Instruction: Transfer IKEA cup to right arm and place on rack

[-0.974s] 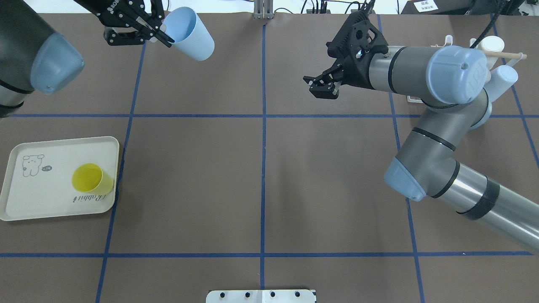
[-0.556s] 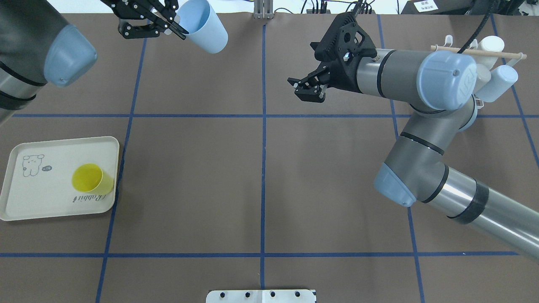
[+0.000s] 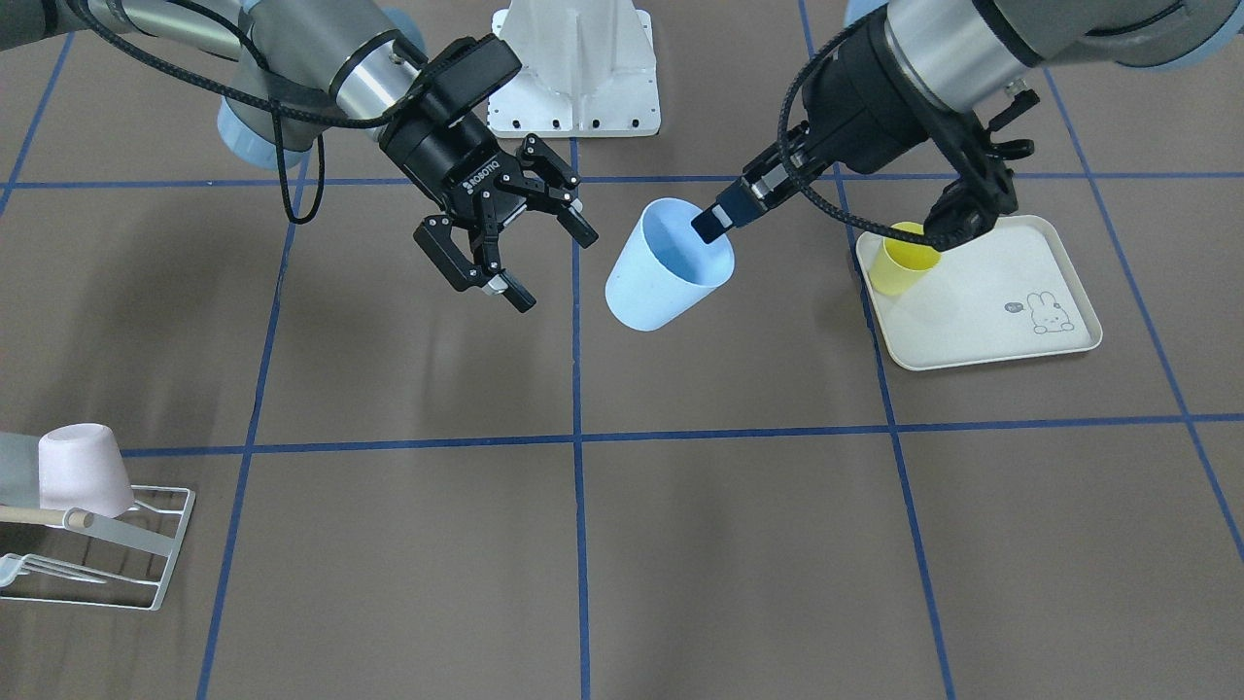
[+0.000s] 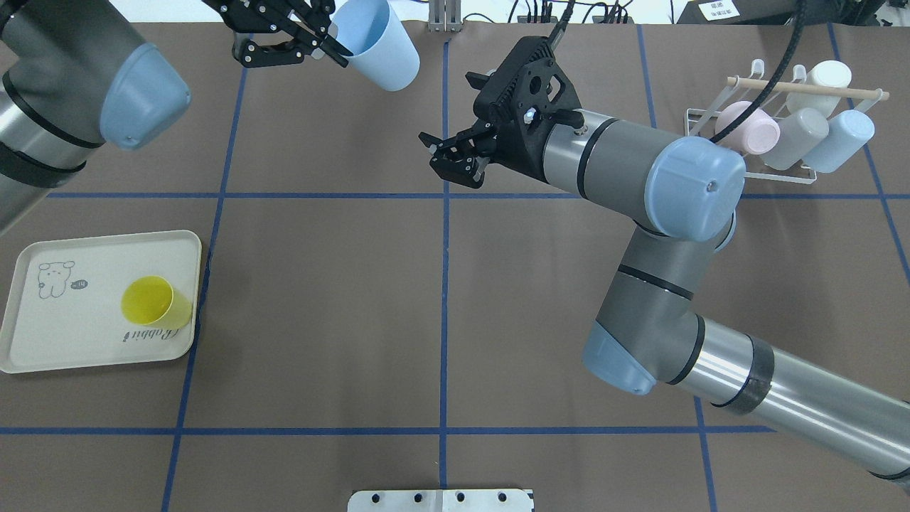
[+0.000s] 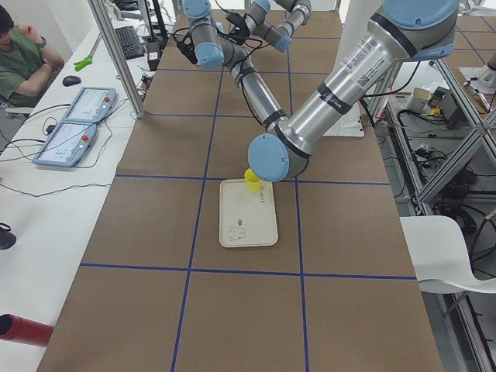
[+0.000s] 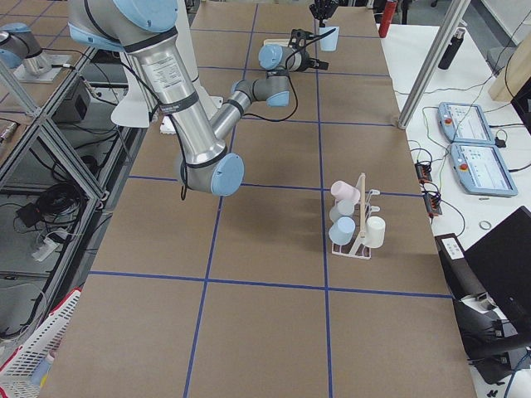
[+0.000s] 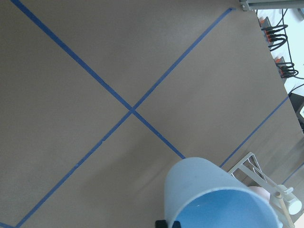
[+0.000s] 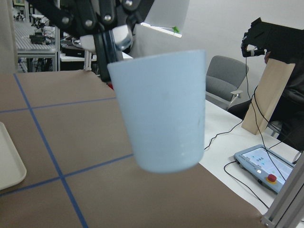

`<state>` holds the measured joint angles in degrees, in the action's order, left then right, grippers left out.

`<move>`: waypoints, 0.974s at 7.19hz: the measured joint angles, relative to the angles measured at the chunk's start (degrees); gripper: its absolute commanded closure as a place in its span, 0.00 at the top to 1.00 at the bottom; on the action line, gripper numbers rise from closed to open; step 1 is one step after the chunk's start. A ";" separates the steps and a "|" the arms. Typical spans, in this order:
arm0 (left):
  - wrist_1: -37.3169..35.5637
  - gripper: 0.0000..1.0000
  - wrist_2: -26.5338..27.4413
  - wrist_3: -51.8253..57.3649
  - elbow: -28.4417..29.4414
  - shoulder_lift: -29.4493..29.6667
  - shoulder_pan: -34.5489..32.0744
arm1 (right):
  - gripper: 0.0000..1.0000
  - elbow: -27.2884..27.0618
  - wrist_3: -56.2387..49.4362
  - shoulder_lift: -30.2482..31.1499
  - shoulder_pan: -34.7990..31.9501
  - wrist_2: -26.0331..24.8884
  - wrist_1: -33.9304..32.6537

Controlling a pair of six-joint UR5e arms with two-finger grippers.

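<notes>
In the front-facing view the light-blue cup [image 3: 666, 272] is held tilted above the table [image 3: 739, 506] at upper centre. Its rim is pinched by the left gripper [image 3: 715, 218], with one finger inside the mouth. The right gripper [image 3: 554, 268] is spread wide just to the cup's left and is not touching it. The cup is judged to be light, stiff plastic, smooth and tapered, so a slip is possible. It is best taken across the bare lower wall.

In the overhead view the cup is seen at the top edge, left of centre. The rack [image 4: 782, 85] at upper right is loaded with other cups [image 4: 796, 131]. Compared with the earlier overhead frames, the cup has been carried rightward along the top edge. The right gripper has been brought leftward to the centre line, and the rack has been uncovered.

In the right side view the cup is small but plainly seen at the gripper.

In the left wrist view the cup's mouth and outer wall are shown, at lower right.

In the right wrist view the cup fills the centre, its lower wall left free.
</notes>
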<state>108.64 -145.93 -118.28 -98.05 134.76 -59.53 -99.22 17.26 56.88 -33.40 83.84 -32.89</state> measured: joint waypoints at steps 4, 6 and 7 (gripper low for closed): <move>2.87 0.00 -0.14 -3.46 -0.04 0.44 2.11 | 0.99 0.08 1.61 -0.10 2.62 -7.12 3.71; 3.05 0.00 -0.14 -3.64 -0.04 0.70 2.87 | 0.99 0.09 1.58 -0.11 2.83 -7.27 3.81; 3.06 0.00 -0.14 -3.68 -0.04 0.88 3.06 | 0.99 0.08 1.56 -0.11 2.95 -7.30 3.83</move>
<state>111.70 -146.07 -121.96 -98.08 135.64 -56.46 -99.14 18.82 56.78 -30.45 76.54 -29.06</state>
